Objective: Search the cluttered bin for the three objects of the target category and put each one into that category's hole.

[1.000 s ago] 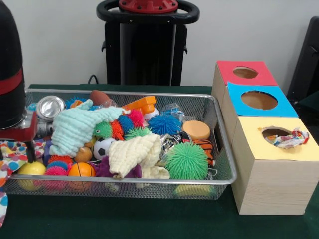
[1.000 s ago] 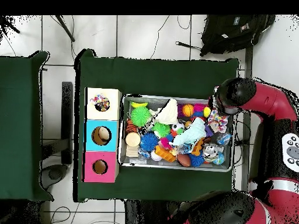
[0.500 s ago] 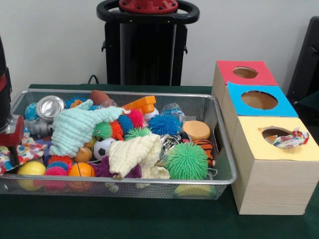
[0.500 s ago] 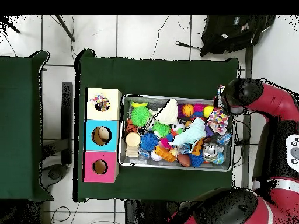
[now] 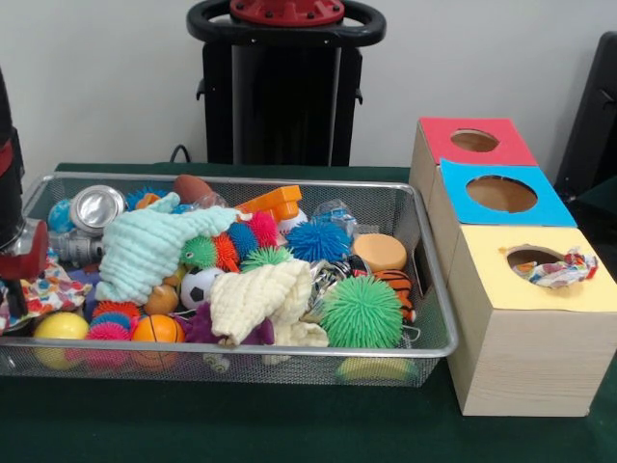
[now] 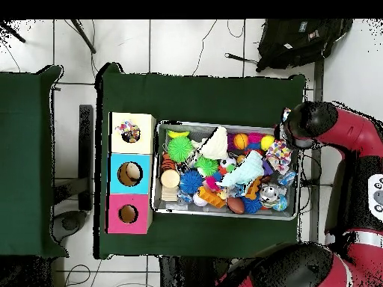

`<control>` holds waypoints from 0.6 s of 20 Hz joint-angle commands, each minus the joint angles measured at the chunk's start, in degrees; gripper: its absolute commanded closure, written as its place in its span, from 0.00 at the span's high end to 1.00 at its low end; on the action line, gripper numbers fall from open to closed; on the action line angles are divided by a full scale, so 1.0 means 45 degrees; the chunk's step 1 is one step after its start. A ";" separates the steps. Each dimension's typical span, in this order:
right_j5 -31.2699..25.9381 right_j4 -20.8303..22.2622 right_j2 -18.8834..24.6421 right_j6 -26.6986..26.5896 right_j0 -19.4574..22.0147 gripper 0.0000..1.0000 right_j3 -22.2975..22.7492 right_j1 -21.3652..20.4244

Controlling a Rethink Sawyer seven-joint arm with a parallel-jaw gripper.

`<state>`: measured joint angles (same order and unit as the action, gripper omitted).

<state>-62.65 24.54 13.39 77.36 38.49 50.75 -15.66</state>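
Observation:
My gripper (image 5: 12,287) is at the bin's left end in the front view, mostly cut off by the picture edge. A patterned cloth (image 5: 53,289) lies against it, over the wire bin's (image 5: 424,289) end; whether it is held cannot be seen. In the overhead view the arm's black end (image 6: 307,123) covers the gripper, beside the patterned cloth (image 6: 279,155). A mint cloth (image 5: 145,246) and a cream cloth (image 5: 260,299) lie on the toys. The yellow box's hole (image 5: 530,257) has another patterned cloth (image 5: 567,268) bunched at its rim.
Three wooden boxes stand beside the bin: yellow, blue (image 5: 501,193) and red (image 5: 474,141), each with a round hole. The bin also holds spiky balls, a green one (image 5: 362,311), small sports balls, a metal can (image 5: 96,205) and an orange block (image 5: 273,203).
The arm has drawn left in the front view, out past the bin's end. Part of the patterned cloth is still outside the bin, by the gripper.

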 commanded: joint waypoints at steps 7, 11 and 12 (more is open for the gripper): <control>0.2041 0.0006 0.0104 0.0318 -0.0068 0.00 0.3850 -0.1259; 0.2183 -0.0313 -0.0162 0.1169 -0.0265 0.00 0.5324 -0.2341; 0.2127 -0.0419 -0.0264 0.1391 -0.0323 0.00 0.5679 -0.2639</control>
<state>-56.03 24.41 12.87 77.36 38.26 62.01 -21.13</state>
